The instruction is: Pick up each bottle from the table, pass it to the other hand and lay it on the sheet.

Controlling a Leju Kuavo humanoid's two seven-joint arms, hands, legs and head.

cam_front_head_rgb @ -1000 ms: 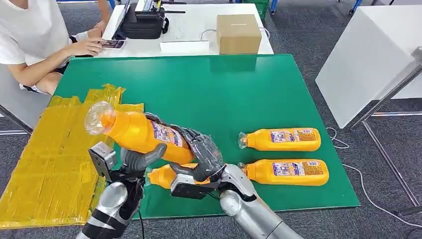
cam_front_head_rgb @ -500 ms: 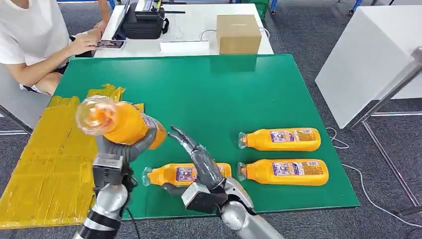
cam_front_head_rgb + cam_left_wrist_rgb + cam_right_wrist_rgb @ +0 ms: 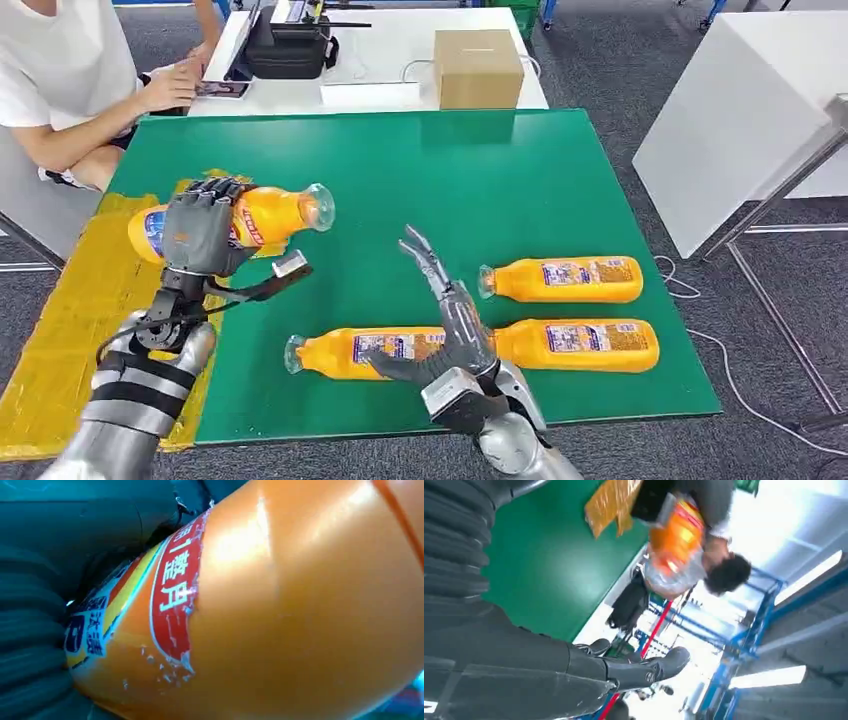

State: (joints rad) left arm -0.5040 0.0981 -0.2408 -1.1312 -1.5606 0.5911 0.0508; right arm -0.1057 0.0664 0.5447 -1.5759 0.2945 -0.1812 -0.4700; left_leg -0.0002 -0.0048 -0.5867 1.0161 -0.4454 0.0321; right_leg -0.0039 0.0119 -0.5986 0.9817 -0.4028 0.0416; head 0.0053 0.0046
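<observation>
My left hand (image 3: 198, 238) grips an orange bottle (image 3: 270, 214) with a clear cap, held level over the edge of the yellow sheet (image 3: 70, 320), cap pointing toward the table's middle. Its orange body and red label (image 3: 175, 595) press close against the left wrist camera. My right hand (image 3: 450, 325) is open with fingers spread, raised over the near middle of the green table (image 3: 420, 180). Three more orange bottles lie on the table: one (image 3: 370, 352) just under my right hand, two (image 3: 565, 280) (image 3: 590, 345) to its right.
A person (image 3: 70, 80) sits at the far left with hands on a phone. Beyond the green table a white table carries a cardboard box (image 3: 478, 66) and a black case (image 3: 290, 45). A white block (image 3: 740, 110) stands to the right.
My right hand let go of the bottle and drew back, opening wide. My left hand carried the bottle leftward toward the sheet and turned it so its cap points right.
</observation>
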